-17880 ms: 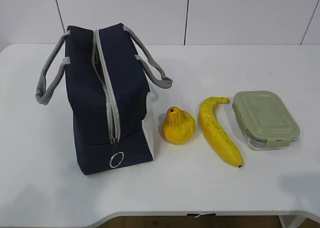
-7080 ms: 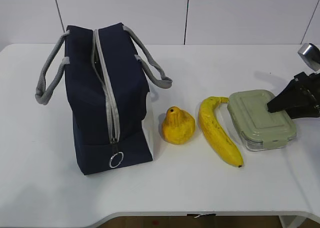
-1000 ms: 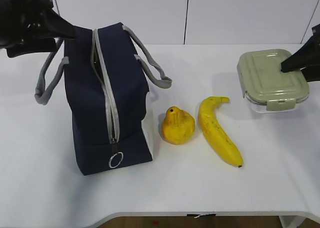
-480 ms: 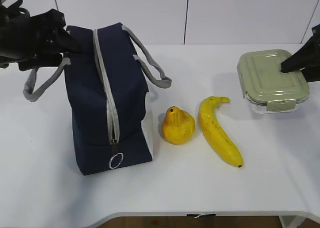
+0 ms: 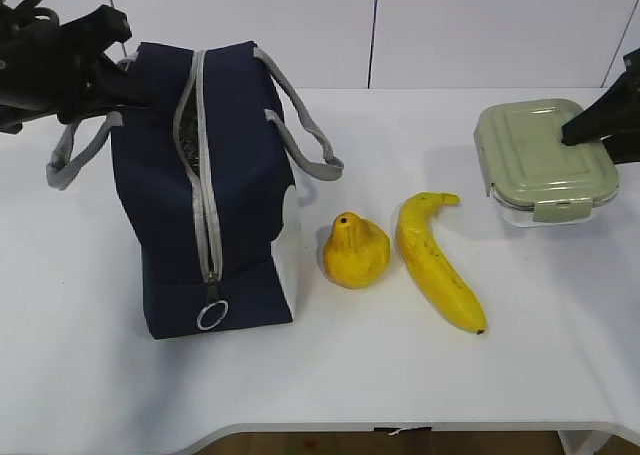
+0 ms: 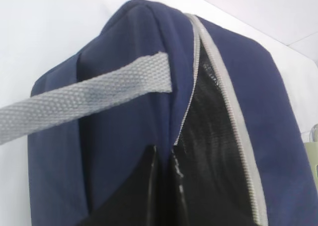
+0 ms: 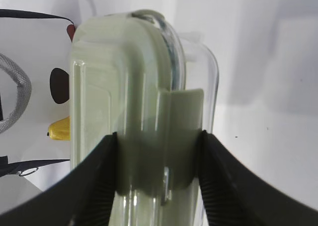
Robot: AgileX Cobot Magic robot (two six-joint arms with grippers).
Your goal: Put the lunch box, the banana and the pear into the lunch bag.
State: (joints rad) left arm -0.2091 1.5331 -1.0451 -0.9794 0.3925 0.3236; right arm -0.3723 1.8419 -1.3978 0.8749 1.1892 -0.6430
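Two-arm loading, lunch box in hand. My right gripper (image 7: 158, 151) pinched the lunch box (image 5: 545, 160) across its short end, fingers (image 7: 97, 181) pressed against the clear wall and sage-green lid on either side of a clip tab; in the exterior view the box sat at the right edge of the frame, apparently lifted clear of the worktop (image 5: 330, 375), though contact beneath it could not be confirmed. I judged this end-grip to leave the long body free to go into the bag first.

My left gripper (image 6: 163, 159) held the lunch bag (image 5: 210, 195) at its far end, in the upper left of the exterior frame. Its fingers (image 6: 144, 186) were closed nearly together on the navy fabric just beside the grey zipper strip (image 6: 223, 97), seemingly to hold one lip of the mouth aside. The zipper was open along the top, showing dark lining (image 6: 208, 151); one grey handle (image 6: 84, 99) crossed the wrist view just left of the gap.

The pear (image 5: 355, 250) stood just right of the bag's white end panel; the banana (image 5: 435, 260) lay near it, apart from both pear and box.

The opening looked narrow beside the box. Bare worktop lay at the lower part of the frame, and the air above the fruit between box and bag was unobstructed.
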